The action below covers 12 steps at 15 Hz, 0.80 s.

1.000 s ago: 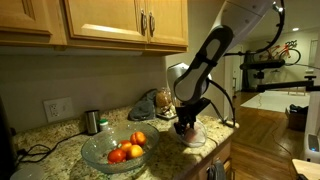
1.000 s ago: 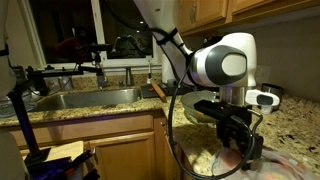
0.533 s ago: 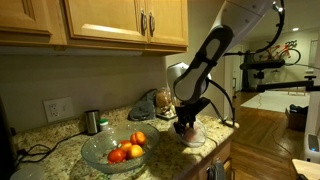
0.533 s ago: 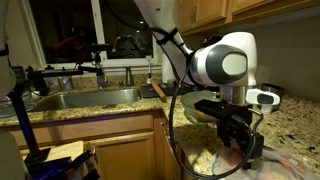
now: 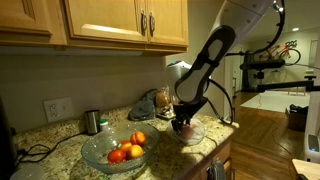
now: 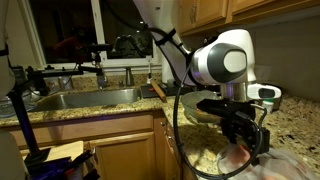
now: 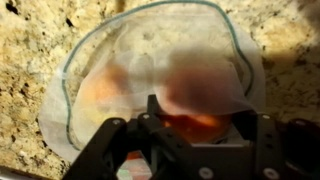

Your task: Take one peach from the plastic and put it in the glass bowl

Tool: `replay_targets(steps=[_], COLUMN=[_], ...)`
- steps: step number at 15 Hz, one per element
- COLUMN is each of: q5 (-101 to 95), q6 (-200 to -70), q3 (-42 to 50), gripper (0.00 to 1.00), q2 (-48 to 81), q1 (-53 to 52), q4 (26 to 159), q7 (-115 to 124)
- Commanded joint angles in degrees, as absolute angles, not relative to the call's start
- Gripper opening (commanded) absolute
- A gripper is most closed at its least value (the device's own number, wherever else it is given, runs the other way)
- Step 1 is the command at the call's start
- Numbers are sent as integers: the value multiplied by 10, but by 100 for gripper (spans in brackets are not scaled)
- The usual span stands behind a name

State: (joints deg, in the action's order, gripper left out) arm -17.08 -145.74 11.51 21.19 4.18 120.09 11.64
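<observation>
In an exterior view, the Franka arm is reaching down from the upper right to the granite counter (image 5: 60, 135), and the gripper (image 5: 182, 126) is dipping into the plastic (image 5: 194, 133) just beside the glass bowl (image 5: 100, 152). Four orange-red peaches (image 5: 126, 151) are lying in that bowl. A small steel cup (image 5: 92, 121) is standing behind the bowl, near the wall outlet (image 5: 58, 108), under the wooden cabinets (image 5: 110, 22).

In an exterior view from the sink (image 6: 85, 98) side, the gripper (image 6: 250, 152) is pointing downward at the counter's edge. A pinkish peach (image 6: 237, 158) is showing at its fingertips, with the whitish plastic (image 6: 210, 160) bunching around it.

In the wrist view, the gripper (image 7: 195, 140) is coming in from the bottom. Its fingers (image 7: 262, 135) are standing partway apart and are gripping the peach (image 7: 195, 118) from both sides, inside the plastic (image 7: 150, 55). The wrinkly film is veiling the fruit's upper half. A second peach (image 7: 100, 92) is lying blurred under the film to the left. The bag is sitting on speckled granite (image 7: 30, 60).
</observation>
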Motion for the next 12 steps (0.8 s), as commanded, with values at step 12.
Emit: replay_targets(steps=[12], q5=[-311], q6=[-1556], q3=[190], gripper=[47], q2=[165], q1=[-24], q4=[1258], q7=[252])
